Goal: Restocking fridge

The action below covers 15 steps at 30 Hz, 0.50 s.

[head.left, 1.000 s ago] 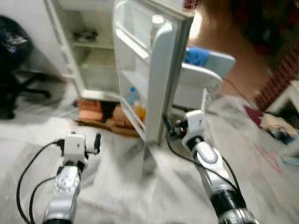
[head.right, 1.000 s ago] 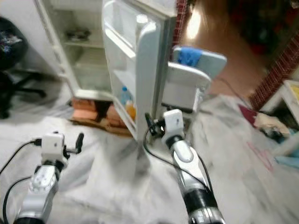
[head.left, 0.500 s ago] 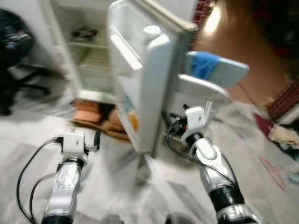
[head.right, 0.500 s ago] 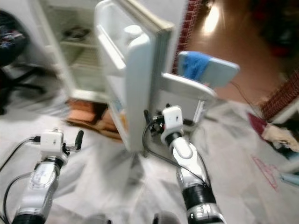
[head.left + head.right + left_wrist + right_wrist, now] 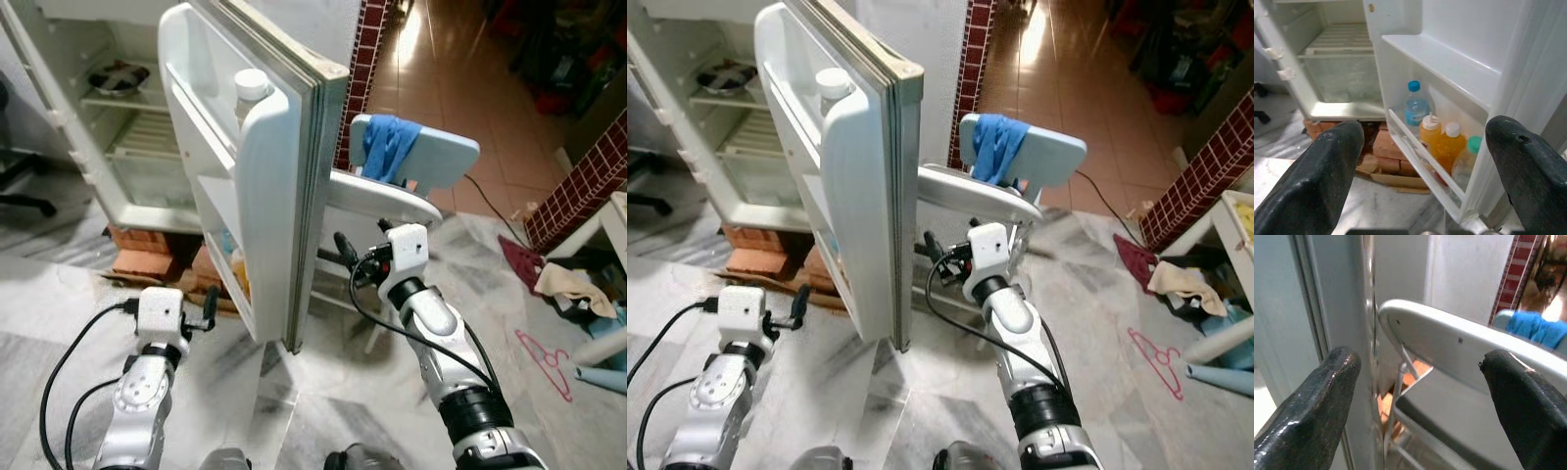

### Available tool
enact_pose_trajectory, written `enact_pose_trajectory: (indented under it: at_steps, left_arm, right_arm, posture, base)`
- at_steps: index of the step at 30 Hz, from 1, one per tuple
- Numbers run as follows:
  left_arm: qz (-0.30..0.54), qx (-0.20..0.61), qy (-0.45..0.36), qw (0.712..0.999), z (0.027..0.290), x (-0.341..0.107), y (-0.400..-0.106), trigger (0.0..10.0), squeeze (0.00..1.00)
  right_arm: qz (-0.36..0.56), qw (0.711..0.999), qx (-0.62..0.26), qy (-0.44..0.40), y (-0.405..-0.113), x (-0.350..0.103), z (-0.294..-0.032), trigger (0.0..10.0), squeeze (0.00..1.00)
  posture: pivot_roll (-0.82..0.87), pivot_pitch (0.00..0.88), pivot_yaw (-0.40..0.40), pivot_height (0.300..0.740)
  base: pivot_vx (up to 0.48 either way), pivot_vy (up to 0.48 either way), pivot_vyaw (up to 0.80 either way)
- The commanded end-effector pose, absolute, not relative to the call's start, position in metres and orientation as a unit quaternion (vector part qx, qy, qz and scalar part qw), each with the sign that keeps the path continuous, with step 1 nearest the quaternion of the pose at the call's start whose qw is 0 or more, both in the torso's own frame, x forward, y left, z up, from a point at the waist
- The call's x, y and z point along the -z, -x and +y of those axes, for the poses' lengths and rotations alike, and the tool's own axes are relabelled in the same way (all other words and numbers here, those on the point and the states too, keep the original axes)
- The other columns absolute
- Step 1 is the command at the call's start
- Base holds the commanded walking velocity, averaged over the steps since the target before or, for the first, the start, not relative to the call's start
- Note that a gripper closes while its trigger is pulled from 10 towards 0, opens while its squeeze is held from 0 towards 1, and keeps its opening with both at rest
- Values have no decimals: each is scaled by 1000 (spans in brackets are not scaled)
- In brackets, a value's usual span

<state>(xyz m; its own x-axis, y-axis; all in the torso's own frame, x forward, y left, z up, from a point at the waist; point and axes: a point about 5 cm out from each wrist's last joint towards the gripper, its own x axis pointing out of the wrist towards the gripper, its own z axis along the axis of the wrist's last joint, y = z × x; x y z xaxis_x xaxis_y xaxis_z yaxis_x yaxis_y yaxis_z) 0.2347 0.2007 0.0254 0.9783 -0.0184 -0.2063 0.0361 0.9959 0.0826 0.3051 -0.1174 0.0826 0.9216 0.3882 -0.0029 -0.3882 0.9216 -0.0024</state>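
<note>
With nothing carried, both the left gripper (image 5: 208, 302) and the right gripper (image 5: 345, 257) stood open-fingered flanking the white fridge door (image 5: 279, 186), its bottom shelf holding bottles (image 5: 1439, 142); fetching stock seemingly came next.

The head camera has moved closer to the open fridge door (image 5: 269, 186) and its view has sharpened from blur. The right gripper (image 5: 345, 257) has stayed beside the door's outer edge, near the light blue chair (image 5: 392, 191).
</note>
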Motion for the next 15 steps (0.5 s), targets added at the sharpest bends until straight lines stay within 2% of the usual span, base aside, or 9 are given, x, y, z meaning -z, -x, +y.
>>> enact_pose_trajectory:
  at_steps: [1,4,12,15]
  left_arm:
    - [111,4,-42,993,207,-22,-231,10000,0]
    - [112,-1,-44,993,209,-22,-229,10000,0]
    - [109,-14,-46,993,212,-24,-226,10000,0]
    - [113,-15,-46,992,213,-22,-221,10000,0]
  right_arm:
    - [-11,980,-197,8,-314,-91,-116,10000,0]
    - [-13,981,-195,-6,-320,-96,-113,10000,0]
    - [-18,977,-213,-16,-329,-105,-99,10000,0]
    - [-17,976,-211,-43,-335,-109,-91,10000,0]
  posture:
    - [62,0,-47,740]
    - [71,0,-50,740]
    - [85,0,-43,740]
    - [87,0,-41,740]
  base:
    - [0,0,800]
    - [0,0,792]
    - [0,0,0]
    - [0,0,0]
